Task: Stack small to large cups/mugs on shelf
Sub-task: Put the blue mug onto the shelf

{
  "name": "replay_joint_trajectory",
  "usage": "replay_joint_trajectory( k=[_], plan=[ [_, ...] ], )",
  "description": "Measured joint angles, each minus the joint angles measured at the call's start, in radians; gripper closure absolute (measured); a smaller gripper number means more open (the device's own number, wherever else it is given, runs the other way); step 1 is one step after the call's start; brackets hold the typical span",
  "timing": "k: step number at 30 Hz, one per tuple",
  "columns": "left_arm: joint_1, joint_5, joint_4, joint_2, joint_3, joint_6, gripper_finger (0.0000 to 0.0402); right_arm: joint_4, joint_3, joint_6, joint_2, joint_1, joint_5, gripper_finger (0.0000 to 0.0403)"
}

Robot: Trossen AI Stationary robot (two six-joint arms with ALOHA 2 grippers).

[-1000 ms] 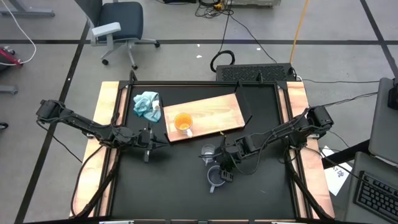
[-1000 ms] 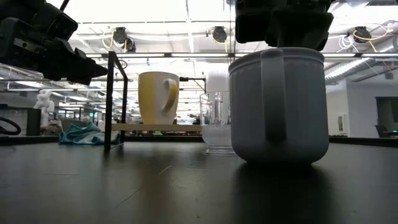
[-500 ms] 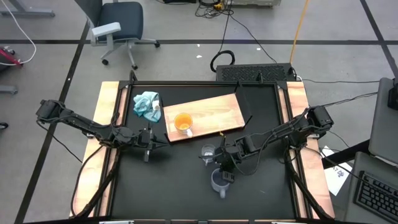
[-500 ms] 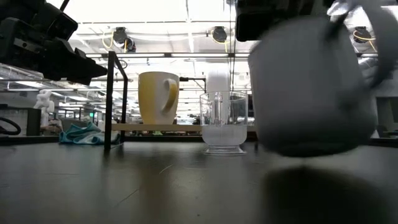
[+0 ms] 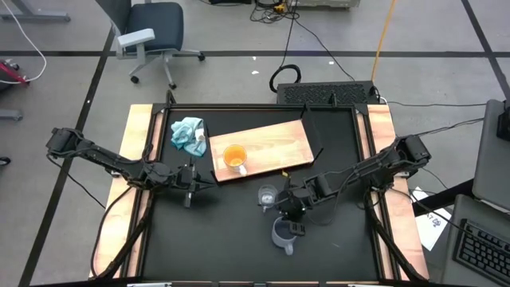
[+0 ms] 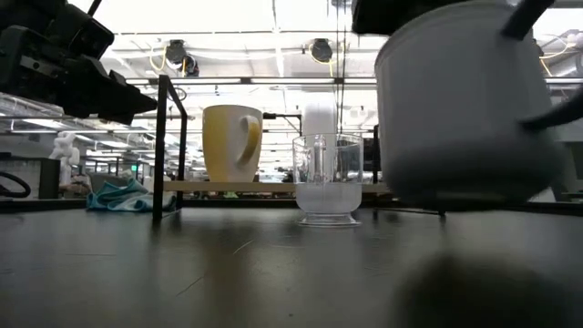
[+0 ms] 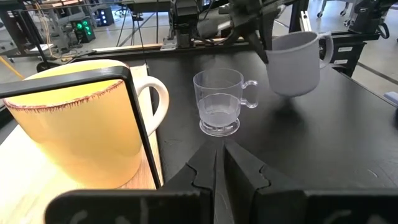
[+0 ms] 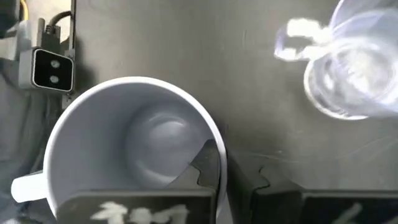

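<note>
The grey-blue mug (image 5: 281, 233) hangs just above the black table near its middle front, with my right gripper (image 5: 292, 219) shut on it. The clear glass cup (image 5: 265, 194) stands on its foot on the table just beyond the mug. The orange mug (image 5: 234, 157) stands upright on the light-wood shelf (image 5: 275, 139), near the shelf's left end. My left gripper (image 5: 191, 182) waits shut and empty at the table's left, pointing toward the glass cup (image 7: 219, 102). My right gripper holds the grey-blue mug by its rim (image 8: 219, 142), on the side away from the handle (image 8: 25, 186). One finger (image 8: 208, 165) is inside the mug and the other outside the wall. The fingers come from above, pointing down. The mug (image 6: 465, 100) hangs clear of the table, mouth up, slightly tilted.
A crumpled light-blue cloth (image 5: 188, 133) lies at the far left of the table beside the shelf. A thin black frame post (image 6: 161, 146) stands at the shelf's near left corner. Pale wooden rails (image 5: 139, 159) run along both table sides.
My right gripper has shut on the grey-blue mug's rim and lifted it off the table. The mug tipped as it rose, turned a little, and now hangs clear, shifted slightly toward the near edge. The glass cup and orange mug have stayed put.
</note>
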Motion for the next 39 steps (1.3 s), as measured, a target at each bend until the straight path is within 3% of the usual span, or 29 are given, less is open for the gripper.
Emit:
replay_joint_trajectory(
  k=[4, 10, 28, 39],
  plan=[
    [0.000, 0.000, 0.000, 0.000, 0.000, -0.001, 0.0371, -0.013, 0.000, -0.044, -0.064, 0.017, 0.097, 0.0401],
    [0.000, 0.000, 0.001, 0.000, 0.000, -0.002, 0.0371, 0.009, -0.019, -0.115, -0.159, 0.027, 0.146, 0.0402],
    [0.000, 0.000, 0.001, 0.000, 0.000, -0.012, 0.0371, 0.302, -0.354, -0.224, -0.414, 0.029, 0.149, 0.0402],
    [0.000, -0.001, 0.001, 0.000, 0.000, -0.019, 0.0371, 0.313, -0.434, -0.302, -0.485, -0.007, 0.148, 0.0403]
  ],
)
